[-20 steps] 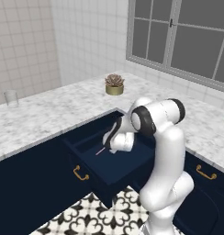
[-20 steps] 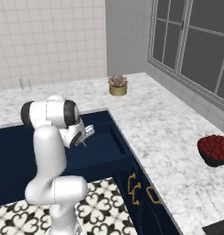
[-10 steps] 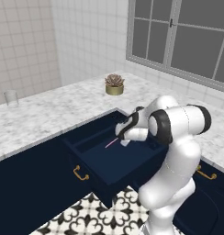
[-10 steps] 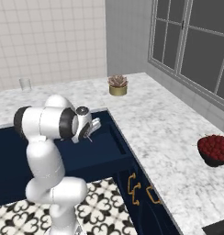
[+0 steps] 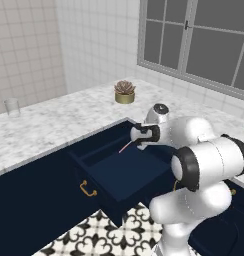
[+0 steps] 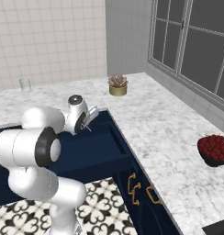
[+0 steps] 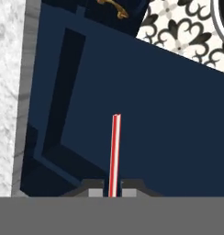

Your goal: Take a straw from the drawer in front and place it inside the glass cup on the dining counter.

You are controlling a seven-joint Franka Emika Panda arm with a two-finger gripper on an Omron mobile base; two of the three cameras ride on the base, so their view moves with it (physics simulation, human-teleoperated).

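Marble surface is surrounding the open drawer, over which the hand is hovering, pinching the straw, while the glass cup is standing far off by the wall.

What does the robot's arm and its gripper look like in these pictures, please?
The arm is glossy white, built of rounded, bulbous segments with dark bands at the joints and a round dark-and-grey cap near the wrist. The gripper is small and mostly white, with two short light grey fingers. No loose cables show.

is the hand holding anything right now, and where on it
Yes: the hand is shut on the straw, pinching it at one end, with the rest sticking out over the open drawer.
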